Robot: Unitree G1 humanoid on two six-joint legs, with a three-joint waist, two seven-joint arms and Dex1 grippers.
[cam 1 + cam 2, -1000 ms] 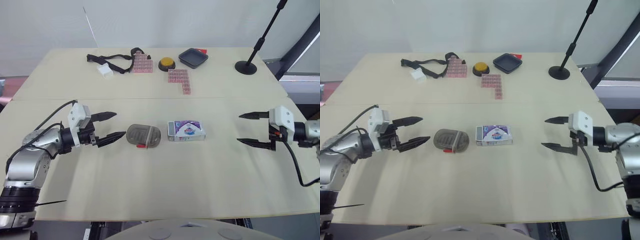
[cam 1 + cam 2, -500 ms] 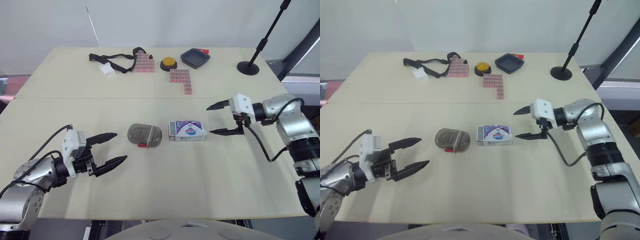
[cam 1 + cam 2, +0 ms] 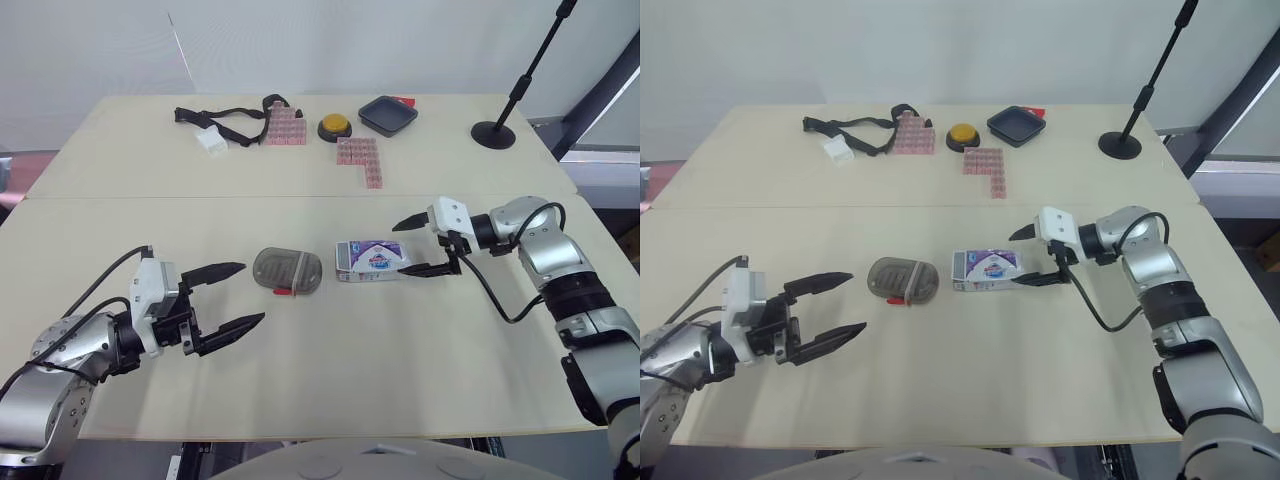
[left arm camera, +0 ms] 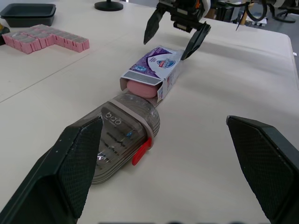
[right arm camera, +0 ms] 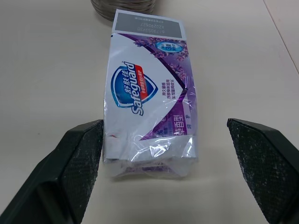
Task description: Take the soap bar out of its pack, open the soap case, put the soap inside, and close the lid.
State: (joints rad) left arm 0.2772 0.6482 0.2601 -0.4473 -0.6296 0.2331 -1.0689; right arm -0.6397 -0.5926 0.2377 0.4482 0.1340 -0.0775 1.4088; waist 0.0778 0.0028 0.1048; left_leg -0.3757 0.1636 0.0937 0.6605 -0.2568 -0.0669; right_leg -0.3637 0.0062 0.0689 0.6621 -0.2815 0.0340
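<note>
A purple and white soap pack (image 3: 372, 260) lies flat in the middle of the table, its open end facing the soap case. The pink soap bar (image 4: 141, 88) shows inside that open end. The grey translucent soap case (image 3: 287, 271), shut with a red latch, lies just to the pack's left. My right gripper (image 3: 399, 249) is open at the pack's right end, one finger on each side of it, touching nothing. My left gripper (image 3: 253, 292) is open too, to the left of the case and nearer the front edge, holding nothing.
At the back of the table lie a black strap (image 3: 225, 122), two clusters of pink blocks (image 3: 360, 160), a yellow button (image 3: 334, 127) and a black tray (image 3: 387, 115). A microphone stand base (image 3: 493, 133) stands at the back right.
My right gripper has travelled left from the table's right side to the pack's end. My left gripper has drawn back from the case toward the front edge.
</note>
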